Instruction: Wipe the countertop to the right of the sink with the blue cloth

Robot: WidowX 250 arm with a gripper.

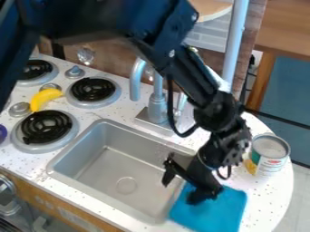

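My pincer (185, 183) hangs open, apparently empty, over the sink (112, 170) edge and blue cloth (225, 212); the can (270, 156) stands near the tabletop's (273, 195) curved rim.

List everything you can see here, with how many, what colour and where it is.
Sink: one, grey, middle of the counter
Faucet: one, grey, behind the sink
Burners: three, black coils, left
Knobs: three, grey, among the burners
Banana: one, yellow, between the burners
Purple thing: one, left edge, mostly cut off
Cloth: one, blue, right of the sink
Can: one, white and green label, far right of the counter
Counter: one, speckled white, under these
Pole: one, pale blue, behind the counter
Table: one, brown, top right
Gripper: one, black, by the sink's right rim and cloth
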